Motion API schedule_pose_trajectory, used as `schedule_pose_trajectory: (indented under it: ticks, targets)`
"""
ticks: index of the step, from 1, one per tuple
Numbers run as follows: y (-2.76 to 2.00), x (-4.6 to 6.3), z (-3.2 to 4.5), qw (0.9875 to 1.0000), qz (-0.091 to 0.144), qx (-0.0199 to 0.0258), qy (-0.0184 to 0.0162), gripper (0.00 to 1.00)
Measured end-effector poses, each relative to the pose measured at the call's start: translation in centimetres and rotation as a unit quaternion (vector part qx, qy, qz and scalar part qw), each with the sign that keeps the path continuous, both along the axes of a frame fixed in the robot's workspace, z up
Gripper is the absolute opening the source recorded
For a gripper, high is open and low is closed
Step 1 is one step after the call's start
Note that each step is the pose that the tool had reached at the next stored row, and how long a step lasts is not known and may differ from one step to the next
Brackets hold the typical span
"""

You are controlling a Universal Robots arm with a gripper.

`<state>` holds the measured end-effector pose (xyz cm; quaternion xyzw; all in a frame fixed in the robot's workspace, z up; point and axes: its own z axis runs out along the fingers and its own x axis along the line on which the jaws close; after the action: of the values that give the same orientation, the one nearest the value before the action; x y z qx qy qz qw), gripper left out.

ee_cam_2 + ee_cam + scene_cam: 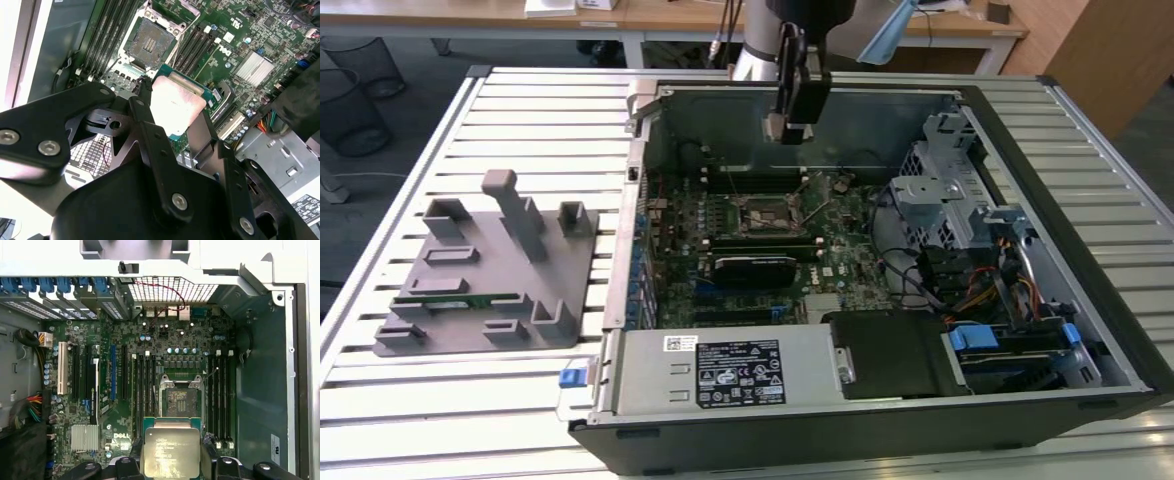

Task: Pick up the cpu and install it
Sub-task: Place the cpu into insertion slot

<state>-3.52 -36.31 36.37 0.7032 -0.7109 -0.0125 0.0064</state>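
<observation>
Silver-topped cpu (171, 452) is pinched by its edges between the black fingers (150, 135), flat and lid-up above the open case (881, 115), empty socket (179, 401) just beyond the fingers, presumably to seat it square.

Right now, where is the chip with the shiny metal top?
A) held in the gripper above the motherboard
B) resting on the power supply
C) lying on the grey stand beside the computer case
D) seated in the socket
A: in both wrist views the chip sits between the fingers of the gripper above the motherboard, and the socket is bare.
</observation>
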Motion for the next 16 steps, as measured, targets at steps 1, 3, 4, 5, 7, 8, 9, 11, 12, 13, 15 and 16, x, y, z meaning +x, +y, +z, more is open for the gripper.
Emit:
schedule_pose_trajectory:
  ticks: [1,3,4,5,7,8,9,11,12,13,15,16]
  targets:
    - [0.0,0.0,-0.08,1.0,0.0,0.0,0.0,0.53]
    - [0.0,0.0,-0.22,1.0,0.0,0.0,0.0,0.53]
    - [0.0,0.0,-0.29,1.0,0.0,0.0,0.0,0.53]
    - [0.0,0.0,-0.38,1.0,0.0,0.0001,0.0,0.53]
    - [0.0,0.0,-0.58,1.0,0.0,0.0,0.0,0.53]
    - [0.0,0.0,-0.68,1.0,0.0,0.0,0.0,0.53]
    - [0.0,0.0,-0.77,1.0,0.0,0.0,0.0,0.53]
    - [0.0,0.0,-0.94,1.0,0.0,0.0001,0.0,0.53]
    - [0.0,0.0,-1.0,1.0,0.0,0.0,0.0,0.53]
    - [0.0,0.0,-1.07,1.0,0.0,0.0,0.0,0.53]
    - [0.0,0.0,-1.18,1.0,0.0,0.0,0.0,0.53]
    - [0.0,0.0,-1.24,1.0,0.0,0.0,0.0,0.53]
